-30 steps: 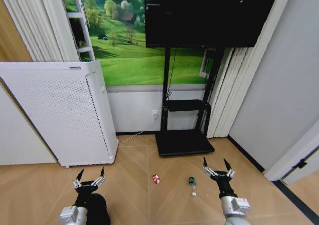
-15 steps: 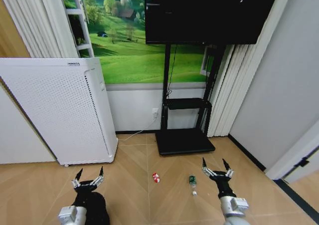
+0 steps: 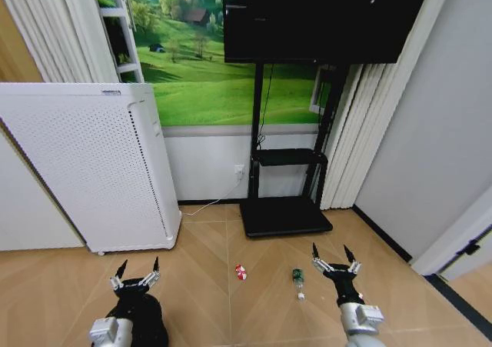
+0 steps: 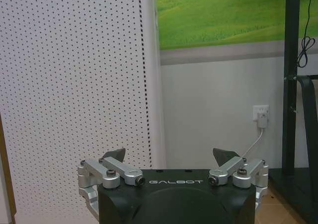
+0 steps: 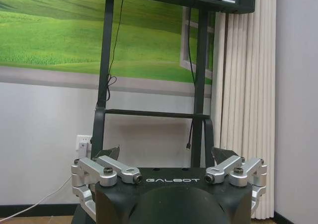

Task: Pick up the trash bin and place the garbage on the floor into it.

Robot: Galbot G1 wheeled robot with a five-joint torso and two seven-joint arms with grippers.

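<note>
The fingers of both grippers were spread wide and held nothing. The left gripper [image 3: 136, 274] hung low at the robot's left, right above the black trash bin [image 3: 146, 324], whose dark bulk sat on the floor beneath that arm near the white air purifier [image 3: 84, 170]. The right gripper [image 3: 332, 261] was held out forward at about the same height, just beside the green bottle [image 3: 297, 277] lying on the wooden floor [image 3: 200, 247]. A red-and-white can [image 3: 241, 271] lay between the two arms, short of the TV stand [image 3: 284, 216]. Both forearms pointed ahead, wrists level, fingers aimed toward the wall. To lift the bin well, I judged, the left arm should tip its wrist down and close squarely over the rim rather than catching the mesh side.
</note>
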